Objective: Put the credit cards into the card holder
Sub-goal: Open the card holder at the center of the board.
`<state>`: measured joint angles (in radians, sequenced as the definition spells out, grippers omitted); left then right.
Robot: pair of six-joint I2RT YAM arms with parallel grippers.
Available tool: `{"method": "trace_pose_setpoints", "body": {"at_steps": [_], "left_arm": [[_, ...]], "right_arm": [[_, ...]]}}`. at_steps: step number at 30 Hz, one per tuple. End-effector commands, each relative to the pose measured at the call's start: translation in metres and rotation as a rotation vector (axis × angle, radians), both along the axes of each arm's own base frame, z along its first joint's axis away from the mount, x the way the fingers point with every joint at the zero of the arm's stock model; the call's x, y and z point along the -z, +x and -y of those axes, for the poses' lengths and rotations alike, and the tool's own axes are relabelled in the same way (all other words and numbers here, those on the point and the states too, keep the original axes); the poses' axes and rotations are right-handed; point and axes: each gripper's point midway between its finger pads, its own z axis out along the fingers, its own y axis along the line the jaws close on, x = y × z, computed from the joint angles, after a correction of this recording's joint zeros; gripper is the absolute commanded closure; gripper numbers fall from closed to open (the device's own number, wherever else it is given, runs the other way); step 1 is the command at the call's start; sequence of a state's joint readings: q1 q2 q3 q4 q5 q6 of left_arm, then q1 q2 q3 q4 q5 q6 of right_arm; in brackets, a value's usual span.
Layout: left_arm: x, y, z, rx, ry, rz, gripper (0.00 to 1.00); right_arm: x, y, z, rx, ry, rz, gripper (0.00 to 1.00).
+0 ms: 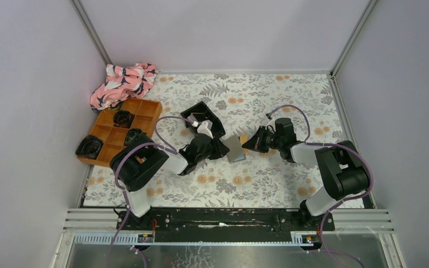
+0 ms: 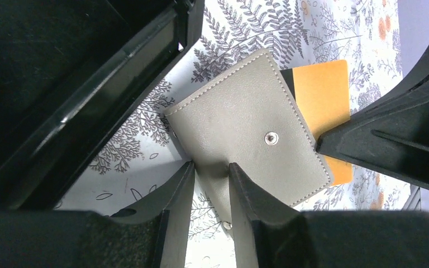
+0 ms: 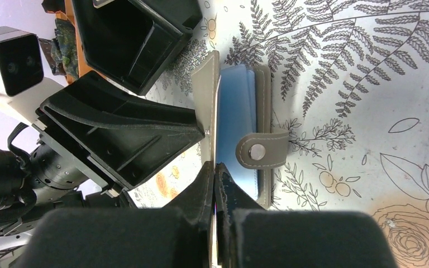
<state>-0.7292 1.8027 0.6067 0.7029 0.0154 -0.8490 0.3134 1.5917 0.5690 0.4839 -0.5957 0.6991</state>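
Nothing here can be read. The grey card holder (image 2: pixel 240 134) shows only stitching and a plain metal snap, and the gold card (image 2: pixel 324 89) behind it is blank on the face I can see.

You are seeing soft, even light on the fern-printed tablecloth (image 1: pixel 268 184), shadows lying faint upon it; in both wrist views, the near black plastic fingers (image 2: pixel 173 223) are blurring.

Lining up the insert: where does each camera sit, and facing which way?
Top external: above, behind the bases, facing down at the table; both arms show.
Left wrist: on the left arm, facing the card holder; its fingers show.
Right wrist: on the right arm, facing the card holder's blue inside; its fingers show.
Shared: card holder.
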Motion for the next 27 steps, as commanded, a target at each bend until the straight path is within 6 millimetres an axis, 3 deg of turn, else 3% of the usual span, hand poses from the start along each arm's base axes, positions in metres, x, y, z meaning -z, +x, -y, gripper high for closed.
{"method": "trace_pose_setpoints", "body": {"at_steps": [1, 7, 13, 27], "left_arm": [[0.008, -0.032, 0.03, 0.133, -0.035, -0.053, 0.64], [0.006, -0.039, 0.056, 0.194, -0.034, -0.047, 0.63], [0.001, -0.047, 0.069, 0.242, -0.018, -0.041, 0.61], [-0.031, -0.056, 0.039, 0.182, 0.001, 0.036, 0.56]], "right_arm": [[-0.005, -0.008, -0.009, -0.073, 0.011, 0.046, 1.0], [-0.007, -0.015, -0.004, -0.081, -0.029, 0.067, 1.0], [-0.008, -0.019, -0.001, -0.08, -0.059, 0.082, 1.0], [-0.028, -0.023, -0.002, -0.076, -0.089, 0.129, 1.0]]}}
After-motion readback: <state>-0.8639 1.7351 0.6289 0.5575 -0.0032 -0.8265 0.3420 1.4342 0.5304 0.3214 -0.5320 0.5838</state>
